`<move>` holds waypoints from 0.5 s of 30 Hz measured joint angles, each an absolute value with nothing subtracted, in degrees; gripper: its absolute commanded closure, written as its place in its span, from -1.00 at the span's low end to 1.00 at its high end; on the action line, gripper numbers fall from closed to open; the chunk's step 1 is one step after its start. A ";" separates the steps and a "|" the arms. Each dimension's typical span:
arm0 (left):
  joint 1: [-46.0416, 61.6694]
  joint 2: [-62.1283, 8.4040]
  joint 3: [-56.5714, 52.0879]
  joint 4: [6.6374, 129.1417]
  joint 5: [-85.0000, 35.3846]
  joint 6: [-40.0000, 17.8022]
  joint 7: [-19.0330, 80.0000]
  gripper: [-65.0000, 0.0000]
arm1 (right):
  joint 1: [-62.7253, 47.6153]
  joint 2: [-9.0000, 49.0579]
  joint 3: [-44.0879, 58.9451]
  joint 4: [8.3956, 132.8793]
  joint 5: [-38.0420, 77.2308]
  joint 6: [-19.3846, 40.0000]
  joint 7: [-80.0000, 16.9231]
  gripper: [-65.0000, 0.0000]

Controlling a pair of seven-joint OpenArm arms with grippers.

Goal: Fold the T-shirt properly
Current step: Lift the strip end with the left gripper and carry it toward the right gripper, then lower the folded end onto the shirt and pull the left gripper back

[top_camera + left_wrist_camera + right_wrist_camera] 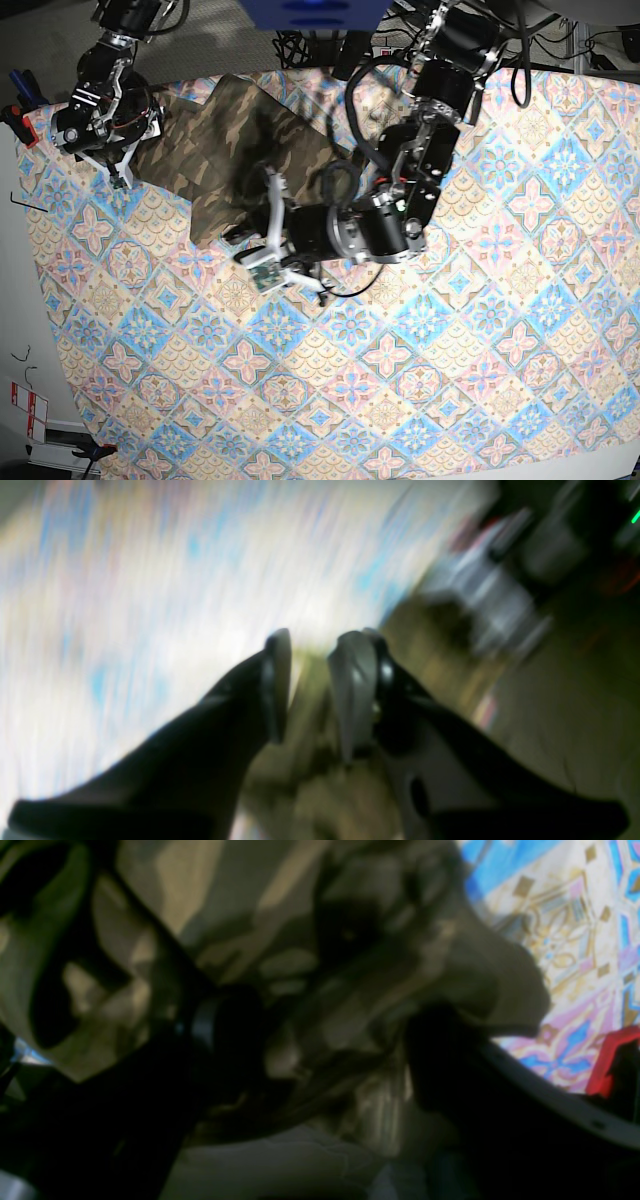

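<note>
The camouflage T-shirt (240, 130) lies partly spread on the far left of the table. My left gripper (250, 240) is at its near edge. In the blurred left wrist view the two fingers (277, 680) stand close together with olive fabric (310, 705) running between them. My right gripper (122, 168) is at the shirt's left edge. In the right wrist view its dark fingers (225, 1030) stand apart over bunched camouflage fabric (350, 965), which fills most of that view.
The tile-patterned tablecloth (480, 330) covers the whole table. The table's left edge runs close to the right arm, with a red clamp (610, 1060) there. Cables and arm bases crowd the far edge (330, 40).
</note>
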State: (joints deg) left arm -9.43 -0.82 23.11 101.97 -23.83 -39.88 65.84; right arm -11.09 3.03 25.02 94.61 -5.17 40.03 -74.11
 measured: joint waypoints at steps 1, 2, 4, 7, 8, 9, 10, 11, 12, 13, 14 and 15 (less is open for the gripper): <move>-8.40 -1.80 21.45 102.21 -23.55 -39.90 67.37 0.61 | -11.11 3.03 25.02 94.61 -5.17 40.03 -74.11 -0.44; -7.22 -2.72 19.70 102.83 -23.40 -39.59 68.03 0.60 | -11.09 3.03 25.02 94.61 -5.19 40.03 -74.08 -0.44; -4.49 -4.38 15.55 105.41 -23.83 -39.75 69.14 0.52 | -11.05 3.01 24.95 94.61 -5.19 40.03 -74.08 -0.45; -1.39 -6.59 11.55 106.30 -26.59 -39.86 70.32 0.12 | -11.14 3.03 24.84 94.61 -5.17 40.03 -74.08 -0.45; -0.49 -7.33 10.74 106.28 -27.51 -39.86 70.81 -0.01 | -11.14 3.03 24.84 94.61 -5.19 40.03 -74.13 -0.45; 0.51 -8.25 10.15 106.24 -29.15 -39.77 71.22 -0.15 | -11.09 3.05 24.82 94.61 -5.19 40.03 -74.11 -0.45; 1.26 -9.10 9.87 106.19 -30.72 -39.81 71.33 -0.21 | -11.05 3.07 24.77 94.61 -5.19 40.03 -74.11 -0.45; 1.83 -10.28 9.89 106.19 -33.17 -39.77 71.26 -0.21 | -11.07 3.03 24.75 94.61 -5.17 40.03 -74.11 -0.45; 2.11 -11.42 9.93 106.19 -35.11 -39.92 71.33 -0.19 | -11.11 3.01 24.73 94.61 -5.17 40.03 -74.13 -0.45; 2.07 -12.25 9.98 106.19 -36.64 -40.12 71.31 -0.15 | -11.11 3.01 24.73 94.61 -5.17 40.05 -74.13 -0.45; 1.89 -13.04 9.91 106.19 -37.85 -40.01 71.00 -0.13 | -11.11 3.03 24.75 94.61 -5.17 40.03 -74.13 -0.45; 1.80 -13.52 9.28 106.04 -38.81 -39.90 70.87 -0.11 | -11.11 3.16 24.75 94.61 -5.17 40.03 -74.11 -0.45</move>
